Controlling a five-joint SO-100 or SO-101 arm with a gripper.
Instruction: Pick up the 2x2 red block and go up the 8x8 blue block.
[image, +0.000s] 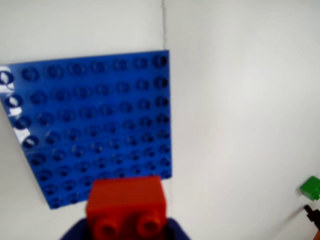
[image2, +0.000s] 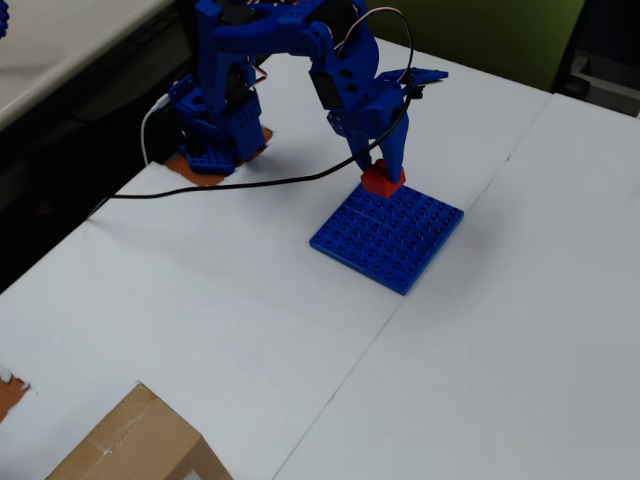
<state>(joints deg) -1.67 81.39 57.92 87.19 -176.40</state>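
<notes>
The 2x2 red block (image: 126, 206) (image2: 382, 180) is held in my blue gripper (image2: 380, 172), which is shut on it. It hangs at the far edge of the 8x8 blue block (image2: 388, 234) in the overhead view, clear above it and not touching it. In the wrist view the blue plate (image: 95, 125) fills the left half, with the red block at the bottom centre over its near edge and two of its studs showing. The gripper fingers (image: 172, 230) show only as blue bits beside the block.
White table panels with a seam (image2: 420, 280) running past the plate. A cardboard box (image2: 130, 440) sits at the bottom left of the overhead view. The arm base (image2: 215, 140) and a black cable (image2: 240, 185) lie at the upper left. A small green piece (image: 311, 187) lies at the wrist view's right edge.
</notes>
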